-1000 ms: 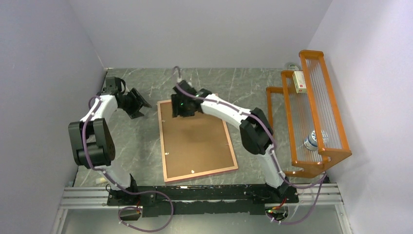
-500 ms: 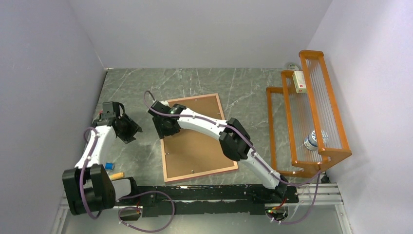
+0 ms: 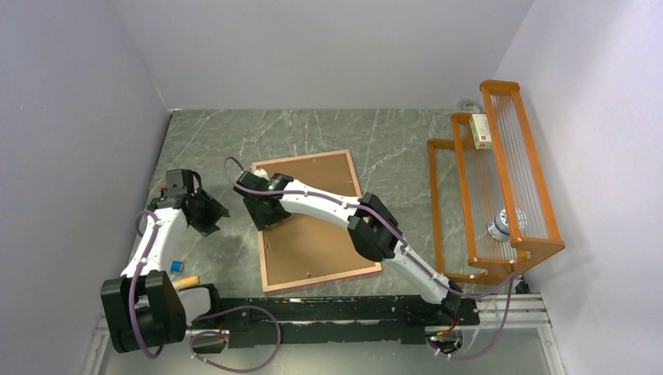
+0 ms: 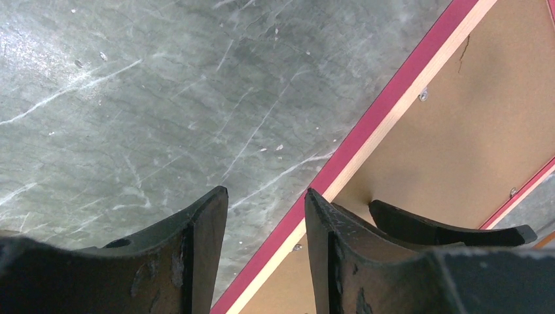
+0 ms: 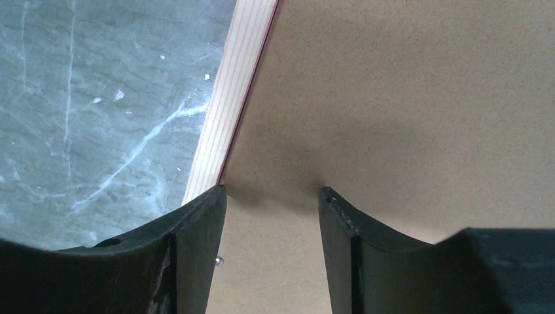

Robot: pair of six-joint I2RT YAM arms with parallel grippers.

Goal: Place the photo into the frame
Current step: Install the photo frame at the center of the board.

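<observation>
Nearest to me, beside the base of my left arm, a small blue object and a short tan rod-like piece lie on the grey marbled desk. What they are I cannot tell.

A little farther, in the middle of the desk, the large thin rectangular picture frame lies flat with its back up, turned a little askew. Its rim shows pale wood on the back and bright pink along the outer side. Inside the rim sits a plain brown backing board, which fills the opening.

My left hand hangs over the bare desk, just beside the left long side of the frame. Its two black fingers stand apart and nothing is between them. The fingertips do not touch the desk.

My right hand reaches across the frame to this same left side, in the half that is farther from me. Its fingers are also apart and grip nothing. One fingertip is at the inner line of the wooden rim, the other is over the brown board. They look very close to the board, with a soft shadow under them, but I cannot tell if they touch it.

Farther away, at the right side of the desk, stands an orange wire rack. A small round tin rests in its nearer part, and a small white box with a red mark in its farther part.
</observation>
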